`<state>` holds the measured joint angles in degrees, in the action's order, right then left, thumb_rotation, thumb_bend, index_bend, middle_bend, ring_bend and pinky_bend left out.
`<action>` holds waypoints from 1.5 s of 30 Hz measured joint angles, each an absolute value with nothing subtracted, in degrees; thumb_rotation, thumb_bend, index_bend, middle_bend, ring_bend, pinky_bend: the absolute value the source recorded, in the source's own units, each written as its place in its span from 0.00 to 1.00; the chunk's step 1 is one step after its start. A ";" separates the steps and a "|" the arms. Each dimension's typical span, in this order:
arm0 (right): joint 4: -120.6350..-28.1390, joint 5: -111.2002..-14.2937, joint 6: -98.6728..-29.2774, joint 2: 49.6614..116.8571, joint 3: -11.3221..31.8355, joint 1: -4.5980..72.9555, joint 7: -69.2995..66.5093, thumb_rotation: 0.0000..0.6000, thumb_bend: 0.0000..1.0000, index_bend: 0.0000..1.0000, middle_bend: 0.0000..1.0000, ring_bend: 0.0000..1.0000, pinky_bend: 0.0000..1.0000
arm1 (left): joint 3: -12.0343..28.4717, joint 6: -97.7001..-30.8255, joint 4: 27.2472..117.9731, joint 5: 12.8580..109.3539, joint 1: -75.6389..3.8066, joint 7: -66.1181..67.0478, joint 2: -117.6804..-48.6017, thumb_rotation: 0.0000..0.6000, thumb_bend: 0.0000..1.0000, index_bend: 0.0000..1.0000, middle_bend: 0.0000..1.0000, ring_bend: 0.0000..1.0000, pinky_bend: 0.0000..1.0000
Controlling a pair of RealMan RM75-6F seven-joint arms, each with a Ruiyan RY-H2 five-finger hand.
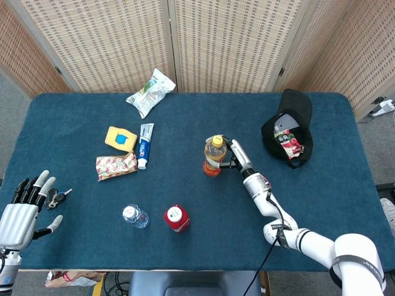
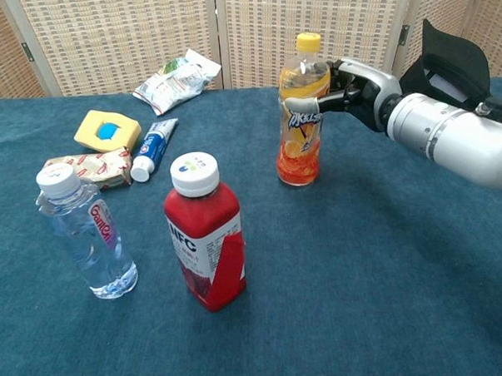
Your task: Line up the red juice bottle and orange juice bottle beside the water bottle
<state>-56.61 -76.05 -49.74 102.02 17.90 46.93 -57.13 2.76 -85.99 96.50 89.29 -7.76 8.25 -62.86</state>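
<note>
The orange juice bottle (image 1: 213, 156) (image 2: 299, 111) with a yellow cap stands upright at the table's middle. My right hand (image 1: 232, 156) (image 2: 347, 88) grips it from the right, fingers wrapped around its upper body. The red juice bottle (image 1: 176, 217) (image 2: 205, 232) with a white cap stands near the front edge. Just left of it stands the clear water bottle (image 1: 135, 216) (image 2: 84, 232). My left hand (image 1: 24, 208) rests open at the table's front left corner, far from the bottles, and shows only in the head view.
A toothpaste tube (image 1: 145, 145), a yellow box (image 1: 120, 139) and a red-white packet (image 1: 115, 166) lie at the left middle. A snack bag (image 1: 150, 92) lies at the back. A black cap (image 1: 288, 128) sits at the right. Keys (image 1: 57, 197) lie by my left hand.
</note>
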 measured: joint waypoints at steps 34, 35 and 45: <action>-80.66 -99.30 -60.00 83.32 -1.43 41.82 -65.66 1.00 0.36 0.52 0.44 0.36 0.40 | 2.50 -86.88 98.82 89.93 -7.36 10.59 -62.64 1.00 0.22 0.00 0.00 0.00 0.00; -80.55 -99.43 -60.20 83.43 -1.64 41.87 -65.49 1.00 0.36 0.52 0.44 0.36 0.40 | 2.46 -86.91 98.78 89.97 -7.32 10.51 -62.65 1.00 0.22 0.00 0.00 0.00 0.00; -79.77 -100.17 -61.02 83.94 -3.97 42.44 -65.08 1.00 0.36 0.52 0.43 0.36 0.40 | 2.31 -87.11 98.64 90.34 -7.16 10.23 -62.54 1.00 0.22 0.00 0.00 0.00 0.00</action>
<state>-79.77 -100.17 -61.02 83.94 -3.97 42.44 -65.08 2.31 -87.11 98.64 90.34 -7.16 10.23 -62.54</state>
